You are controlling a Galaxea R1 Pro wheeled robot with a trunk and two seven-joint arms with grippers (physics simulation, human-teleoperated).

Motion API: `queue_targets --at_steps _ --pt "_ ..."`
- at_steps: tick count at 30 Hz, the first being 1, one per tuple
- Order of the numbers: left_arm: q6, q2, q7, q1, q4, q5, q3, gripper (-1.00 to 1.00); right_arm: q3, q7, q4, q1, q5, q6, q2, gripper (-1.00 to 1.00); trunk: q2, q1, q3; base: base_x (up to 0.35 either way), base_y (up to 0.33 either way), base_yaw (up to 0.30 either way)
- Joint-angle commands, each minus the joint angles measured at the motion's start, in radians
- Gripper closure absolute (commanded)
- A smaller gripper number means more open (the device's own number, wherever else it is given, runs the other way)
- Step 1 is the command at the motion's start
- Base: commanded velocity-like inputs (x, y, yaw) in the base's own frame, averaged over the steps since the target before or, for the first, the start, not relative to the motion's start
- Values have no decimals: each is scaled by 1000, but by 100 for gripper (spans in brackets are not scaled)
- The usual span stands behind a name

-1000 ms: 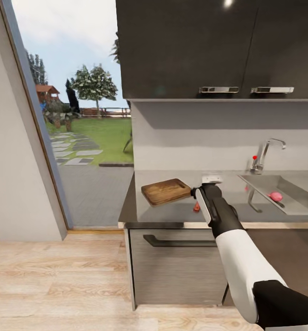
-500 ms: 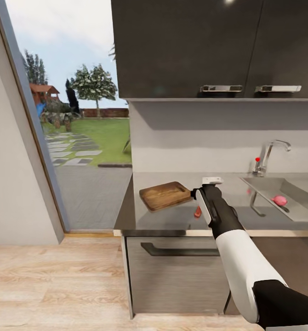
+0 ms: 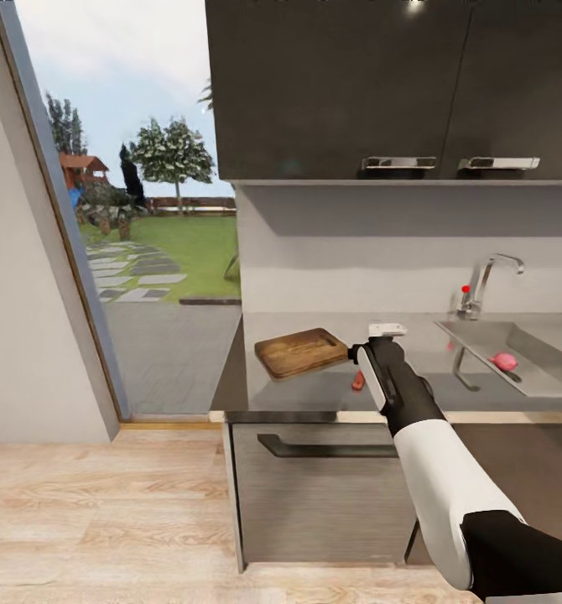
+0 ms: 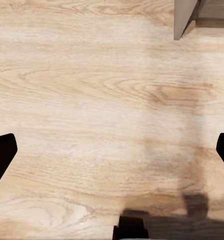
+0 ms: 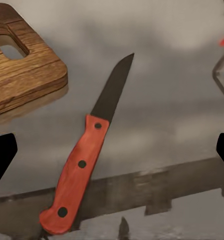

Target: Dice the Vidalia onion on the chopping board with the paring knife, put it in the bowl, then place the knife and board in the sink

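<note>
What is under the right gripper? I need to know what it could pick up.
A knife lies flat on the counter, beside the wooden board. In the head view the arm covers most of the knife.

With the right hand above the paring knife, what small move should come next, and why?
Probably lower the right hand straight down onto the red-orange handle of the paring knife. Its fingers are spread wide, the knife lies flat on the countertop beside the chopping board, not yet grasped.
</note>
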Motion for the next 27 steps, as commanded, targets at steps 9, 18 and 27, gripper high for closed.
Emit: queue_targets --at_steps 9,18,27 --pt "-3 0 0 0 1 2 2 -100 2 -4 40 -1 -2 -31 0 -100 -1 0 -1 -22 0 0" --pt "-3 0 0 0 1 2 2 -100 2 -3 78 -1 -3 -50 0 -100 -1 0 -1 47 0 0" --pt "-3 0 0 0 0 2 2 -100 1 6 121 -1 -5 -91 0 -100 -1 0 -1 2 0 0"
